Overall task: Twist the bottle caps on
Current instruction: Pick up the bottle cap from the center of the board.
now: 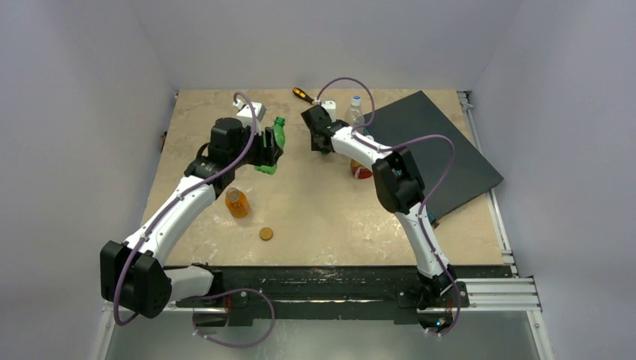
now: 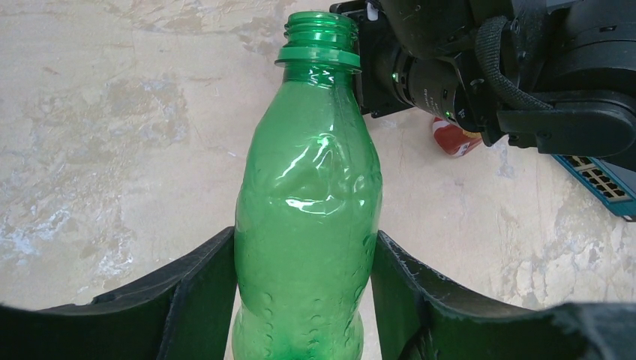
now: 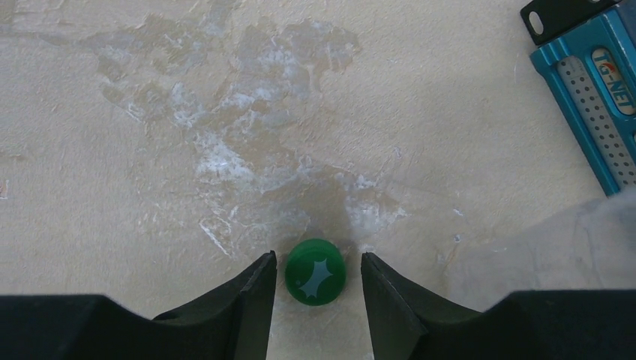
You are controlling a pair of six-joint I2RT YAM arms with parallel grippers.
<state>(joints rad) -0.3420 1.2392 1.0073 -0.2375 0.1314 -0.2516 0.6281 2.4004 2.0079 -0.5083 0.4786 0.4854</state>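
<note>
My left gripper is shut on the body of a green bottle, one finger on each side. The bottle is lifted off the table, and its threaded neck is bare. In the top view this green bottle is at the back, left of centre, tilted in the left gripper. A dark green cap lies flat on the table between the fingers of my right gripper, which is open with a small gap on each side. From above, the right gripper points down just right of the bottle.
An amber bottle stands in the left middle, and an orange cap lies near it. A clear bottle and a screwdriver are at the back. A red-orange bottle sits under the right arm. A black mat covers the right side.
</note>
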